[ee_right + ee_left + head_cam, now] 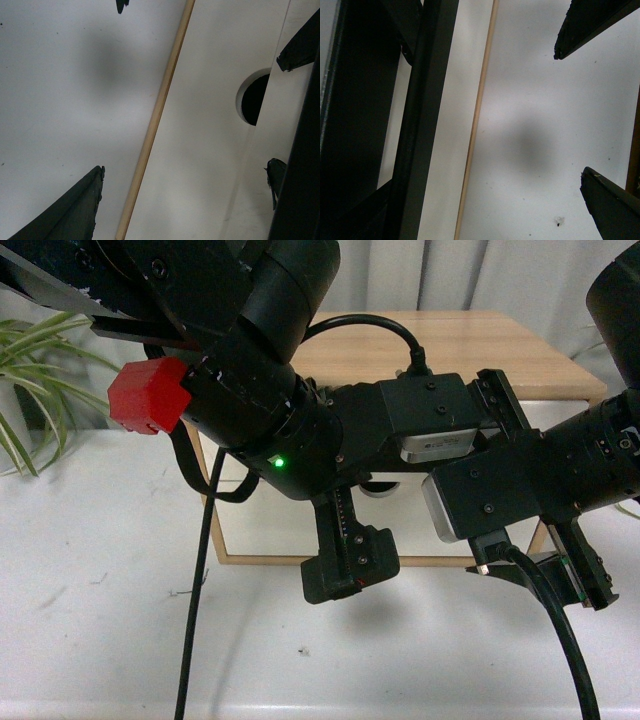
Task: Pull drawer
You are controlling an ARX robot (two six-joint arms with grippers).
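The drawer's white front shows in the left wrist view with a long black bar of my arm running across it. My left gripper is open over the white tabletop, with nothing between its fingers. In the right wrist view the drawer front carries the half-round notch, and the black bar lies at the picture's edge. My right gripper is open and empty, spanning the front's lower part. Both arms hide most of the drawer in the front view.
The low cabinet has a light wood top and a wood bottom rail. It stands on a white tabletop. A green plant sits far left. A black cable hangs from the left arm.
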